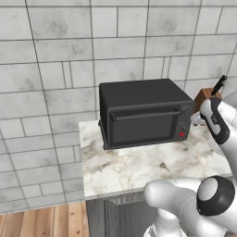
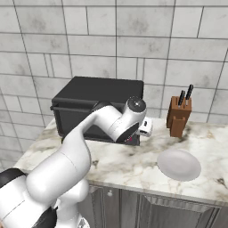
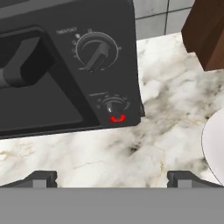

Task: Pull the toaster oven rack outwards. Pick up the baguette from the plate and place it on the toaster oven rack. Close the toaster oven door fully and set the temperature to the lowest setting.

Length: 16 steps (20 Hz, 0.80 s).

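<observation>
Matt black toaster oven point(image 1: 146, 113) on a glossy marble counter point(image 1: 139, 169), beside a wooden knife block point(image 2: 179, 116).

We see the toaster oven point(image 1: 146, 111), a black box, on the marble counter near the tiled wall, toward the counter's left end in left base view. Toaster oven door point(image 1: 141, 125) is shut, upright, dark glass window w/ long horiz bar handle point(image 1: 146, 114) across its top. Control strip on the oven's right side: in hand view, upper knob point(image 3: 97, 53) has its pointer tilted, a smaller lower knob point(image 3: 113, 105) sits just above a red light point(image 3: 117, 118).
</observation>
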{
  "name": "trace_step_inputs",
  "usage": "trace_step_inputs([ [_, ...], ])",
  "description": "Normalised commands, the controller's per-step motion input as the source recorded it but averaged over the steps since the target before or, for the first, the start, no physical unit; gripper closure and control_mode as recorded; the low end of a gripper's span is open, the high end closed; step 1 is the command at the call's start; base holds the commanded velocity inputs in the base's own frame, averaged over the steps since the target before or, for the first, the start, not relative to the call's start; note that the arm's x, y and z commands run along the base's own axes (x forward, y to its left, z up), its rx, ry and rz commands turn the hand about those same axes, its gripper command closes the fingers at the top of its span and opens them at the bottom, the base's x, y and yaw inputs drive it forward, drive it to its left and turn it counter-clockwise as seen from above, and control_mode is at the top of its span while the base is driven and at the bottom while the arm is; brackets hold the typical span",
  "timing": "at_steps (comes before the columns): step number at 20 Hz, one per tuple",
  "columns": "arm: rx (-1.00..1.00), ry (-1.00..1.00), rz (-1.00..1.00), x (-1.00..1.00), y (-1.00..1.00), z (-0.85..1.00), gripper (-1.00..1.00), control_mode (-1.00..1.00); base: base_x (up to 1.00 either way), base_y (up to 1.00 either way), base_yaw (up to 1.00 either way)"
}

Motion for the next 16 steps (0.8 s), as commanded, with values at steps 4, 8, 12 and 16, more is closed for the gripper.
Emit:
trace_step_inputs([
  [4,0.0,-0.02,0.0,0.0,0.01,-0.22,-1.0,-1.0,0.0,0.0,0.0],
  [8,0.0,-0.07,0.0,0.0,0.0,-0.03,-1.0,-1.0,0.0,0.0,0.0],
  [12,0.0,-0.01,0.0,0.0,0.0,0.0,-1.0,-1.0,0.0,0.0,0.0],
  [16,0.01,0.0,0.0,0.05,0.0,0.0,-1.0,-1.0,0.0,0.0,0.0],
])
